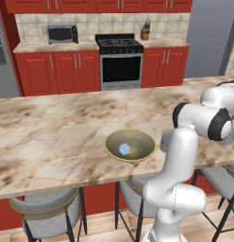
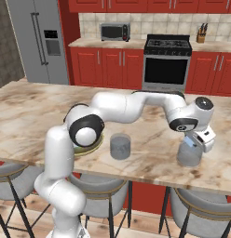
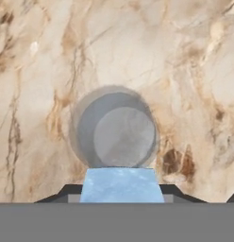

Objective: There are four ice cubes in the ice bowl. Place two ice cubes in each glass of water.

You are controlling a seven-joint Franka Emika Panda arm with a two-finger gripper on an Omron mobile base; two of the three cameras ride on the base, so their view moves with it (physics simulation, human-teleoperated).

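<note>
We have an ice cube [image 3: 122, 185] clamped in the tool [image 3: 122, 196], right glass [image 3: 115, 128] directly under it, mouth at 12 o'clock off the cube. Second glass [image 2: 120, 146] sits on the worktop [image 1: 53, 127] at 9 o'clock; ice bowl [image 1: 146, 152] beyond holds one cube [image 1: 124, 149]. Path looks clear.

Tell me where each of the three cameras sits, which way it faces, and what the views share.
Left base view: behind-left of the arm, facing the counter and ice bowl.
Right base view: behind-right, facing two glasses; the gripper hangs over the farther one.
Hand view: looks straight down into a glass, ice cube between the fingertips.
Shared: both base views show the bowl and stove.
</note>
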